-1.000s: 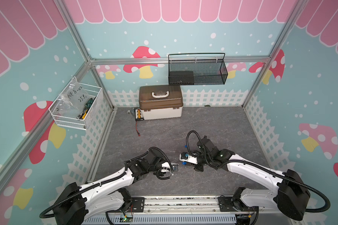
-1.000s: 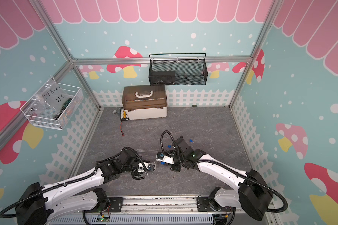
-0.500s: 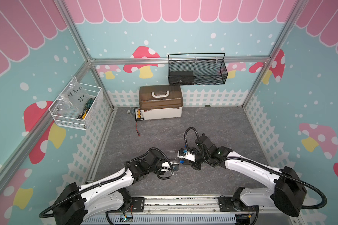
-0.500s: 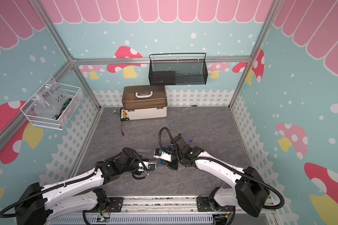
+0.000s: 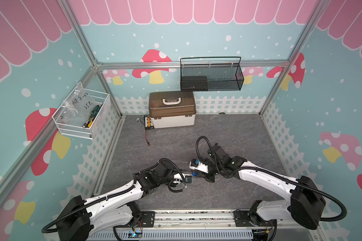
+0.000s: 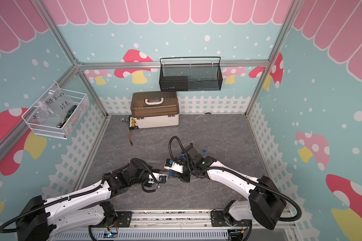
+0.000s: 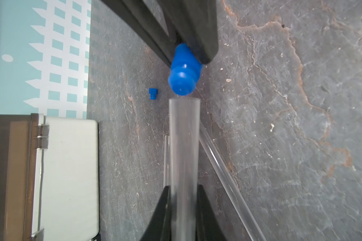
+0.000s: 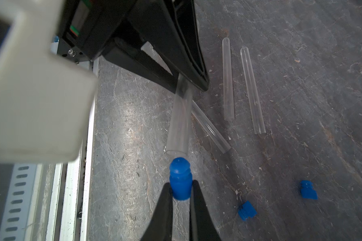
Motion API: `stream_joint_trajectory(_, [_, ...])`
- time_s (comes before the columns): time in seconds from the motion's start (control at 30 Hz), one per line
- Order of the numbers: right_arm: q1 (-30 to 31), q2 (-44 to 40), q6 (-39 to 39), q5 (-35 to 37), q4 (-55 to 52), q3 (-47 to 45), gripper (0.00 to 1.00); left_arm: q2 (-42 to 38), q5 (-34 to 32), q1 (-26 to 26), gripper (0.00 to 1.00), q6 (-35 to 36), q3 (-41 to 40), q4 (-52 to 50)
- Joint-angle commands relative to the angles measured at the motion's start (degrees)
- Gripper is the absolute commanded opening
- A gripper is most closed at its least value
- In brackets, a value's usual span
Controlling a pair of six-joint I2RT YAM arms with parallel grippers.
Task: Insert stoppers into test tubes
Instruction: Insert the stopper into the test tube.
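Near the front edge of the table [image 5: 228,129], about midway along it, both top views show the left gripper [image 5: 190,177] and right gripper [image 5: 198,175] meeting tip to tip. A stopper [image 5: 194,173] shows as a blue speck between them. The clear tube is too faint here to make out for sure. A toolbox [image 5: 171,110] stands at the back edge.

In the left wrist view, the left gripper's fingers are clamped on the tube [image 7: 184,146], well back from its open mouth, so the mouth juts out free. The stopper hangs just off that mouth, nearly touching the rim but not yet inside, and tilted a little against the tube's line. The right gripper pinches its wide end, leaving the narrow end bare to go in. One of the loose tubes [image 7: 224,167] lies on the table just beside the held one. One of the spare stoppers [image 7: 153,94] lies further off.

In the right wrist view, the right gripper's fingers are closed on the stopper's cap, its rounded nose facing the tube's mouth. Three loose tubes lie near together on the table, none plugged, with two spare stoppers nearby. This looks like the first of four insertions, at the lining-up stage. A small straightening seems needed before pushing.
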Motion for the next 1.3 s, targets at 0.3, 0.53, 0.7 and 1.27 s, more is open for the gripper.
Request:
stream_joint_trajectory(0.3, [0.45,3.00,0.32,-1.90,-0.79,3.33,0.11,-0.35,-0.71,-0.89,0.00,2.70,-0.92,0.79])
stream_joint_trajectory(0.53, [0.51,4.74,1.01,-2.09,-1.98,5.03,0.11,0.32,-2.75,-1.51,0.00,3.34,-0.48,0.95])
stream_joint_trajectory(0.7, [0.67,6.63,1.68,-1.61,-3.80,6.97,0.11,1.30,-5.16,-2.58,0.00,4.08,0.18,0.98])
stream_joint_trajectory(1.27, [0.96,11.85,4.23,-1.82,-8.17,12.07,0.11,2.72,-10.64,-4.99,0.00,5.71,1.30,2.29])
